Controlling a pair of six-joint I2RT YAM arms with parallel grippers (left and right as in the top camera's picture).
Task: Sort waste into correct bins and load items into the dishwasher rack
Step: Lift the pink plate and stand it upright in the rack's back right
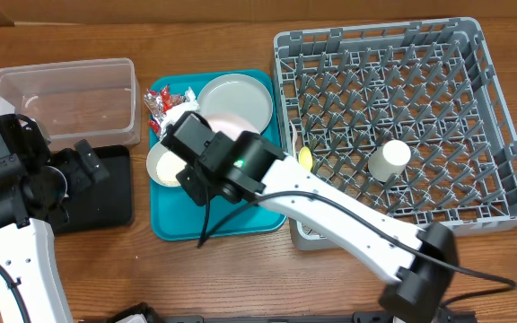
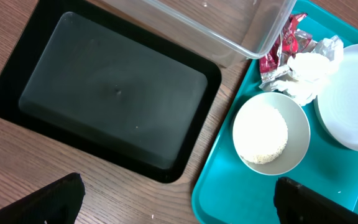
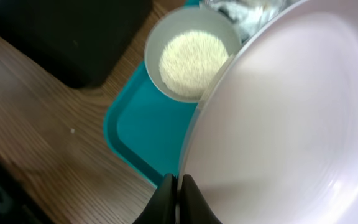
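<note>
My right gripper (image 3: 179, 193) is shut on the rim of the white plate (image 3: 291, 124), held tilted over the teal tray (image 1: 182, 220). The pale grey-green plate (image 1: 240, 94) lies behind it. A small pale bowl (image 2: 270, 134) holds the rice heap (image 3: 191, 59). Red-and-silver wrappers (image 2: 284, 46) and the white napkin (image 2: 309, 68) lie at the tray's far left. My left gripper (image 2: 182, 205) is open and empty above the black tray (image 2: 117, 93). The clear tub (image 1: 61, 94) stands behind. The white cup (image 1: 389, 161) stands in the dishwasher rack (image 1: 501, 135). The yellow spoon (image 1: 305, 160) shows at the rack's left edge.
The right arm stretches from the front right across the teal tray to its left half. Bare wooden table (image 1: 88, 269) lies in front of the black tray.
</note>
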